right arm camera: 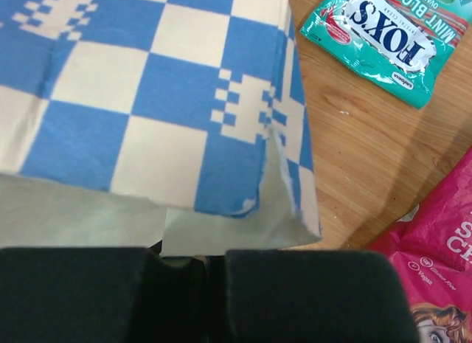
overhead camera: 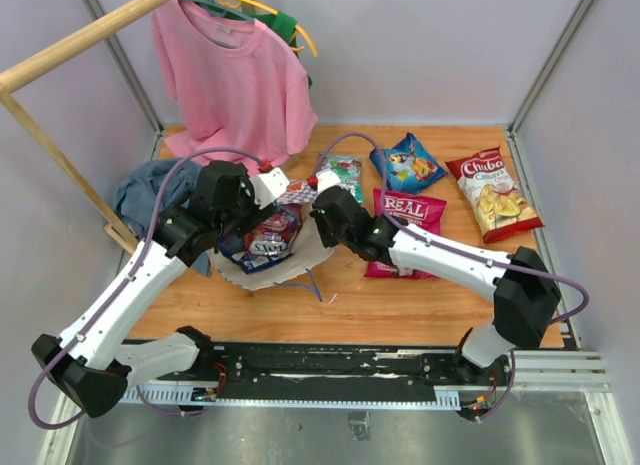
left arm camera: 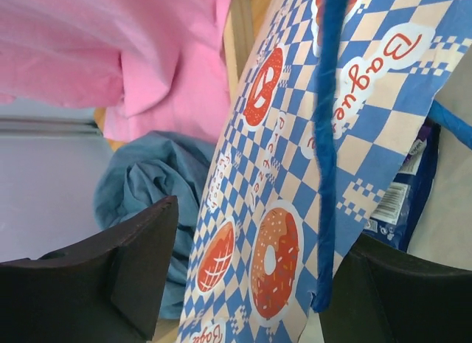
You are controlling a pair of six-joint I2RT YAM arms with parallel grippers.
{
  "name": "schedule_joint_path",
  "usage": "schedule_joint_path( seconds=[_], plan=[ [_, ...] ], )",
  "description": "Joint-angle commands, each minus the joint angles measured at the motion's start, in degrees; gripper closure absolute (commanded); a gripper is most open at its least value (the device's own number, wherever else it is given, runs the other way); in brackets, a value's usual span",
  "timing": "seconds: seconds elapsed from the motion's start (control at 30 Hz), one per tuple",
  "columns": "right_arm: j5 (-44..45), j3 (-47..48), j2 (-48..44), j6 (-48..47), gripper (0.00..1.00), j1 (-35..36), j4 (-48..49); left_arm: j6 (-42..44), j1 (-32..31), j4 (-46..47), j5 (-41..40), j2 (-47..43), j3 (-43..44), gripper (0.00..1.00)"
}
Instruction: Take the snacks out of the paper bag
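The paper bag [overhead camera: 300, 260] lies open at the table's middle, white inside and checkered outside. A blue-purple snack packet [overhead camera: 268, 237] lies in it and also shows in the left wrist view [left arm camera: 402, 203]. My left gripper [overhead camera: 248, 223] is open, and its fingers straddle the bag's checkered wall [left arm camera: 251, 210] beside the blue cord handle [left arm camera: 326, 136]. My right gripper [overhead camera: 322, 207] is shut on the bag's right edge [right arm camera: 221, 225]. Outside the bag lie a teal Fox's packet [overhead camera: 340, 173], a blue bag [overhead camera: 408, 163], the Chiba chips [overhead camera: 493, 192] and the REAL bag [overhead camera: 405, 225].
A pink T-shirt [overhead camera: 235, 75] hangs from a wooden rack [overhead camera: 60, 155] at the back left. A blue-grey cloth [overhead camera: 150, 190] lies left of the bag, close to my left arm. Grey walls close in the table on three sides.
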Motion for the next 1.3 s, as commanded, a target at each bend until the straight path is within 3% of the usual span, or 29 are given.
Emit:
schedule_joint_path(
  seconds=[0.0,0.1,0.23,0.37,0.4,0.5,0.57,0.77,0.93,1.1,1.27],
  plan=[
    [-0.88,-1.84,-1.98,-0.37,0.99,-1.26,-1.3,0.63,0.41,4.18,0.02,0.25,-1.61,0.32],
    [-0.92,-2.53,-2.68,-0.11,0.93,-1.39,-1.17,-0.84,0.41,4.29,1.63,-0.18,-2.21,0.55],
    [-0.76,-3.62,-3.59,-0.02,0.82,-1.43,-0.66,-3.41,0.37,4.83,0.56,-0.65,-3.73,0.98],
    [-0.84,-3.78,-4.18,-0.17,0.72,-1.52,-0.58,-4.28,-0.24,5.21,1.46,-1.34,-3.83,1.0],
    [-1.06,-3.67,-4.42,-0.27,0.62,-1.52,-0.67,-4.37,-0.47,5.29,1.58,-1.62,-3.45,1.0],
    [-0.95,-3.72,-6.37,-0.73,0.2,-1.48,-1.68,-4.87,-1.54,4.57,0.61,-2.06,-1.33,0.99],
    [-0.22,-3.76,-9.2,-1.15,0.03,-1.45,-3.07,-5.21,-2.9,3.94,-0.68,-2.29,0.16,0.99],
    [4.97,-4.3,-24.99,-5.79,0.01,1.32,-8.15,-6.68,-10.49,5.08,-7.69,-3.69,1.44,0.99],
    [1.7,-5.72,-34.27,-13.4,0.1,11.95,-4.48,-7.33,-19.67,6.55,-16.9,-3.68,0.2,0.99],
    [3.19,-7.01,-27.91,-19.16,0.17,25.06,0.92,-8.2,-20.68,6.6,-18.81,-2.7,-2.16,1.0],
    [6.03,-11.57,-19.67,-15.25,0.25,27.19,11.4,-8.7,-20.68,6.1,-19.81,-2.96,-3.55,0.99]
  ],
)
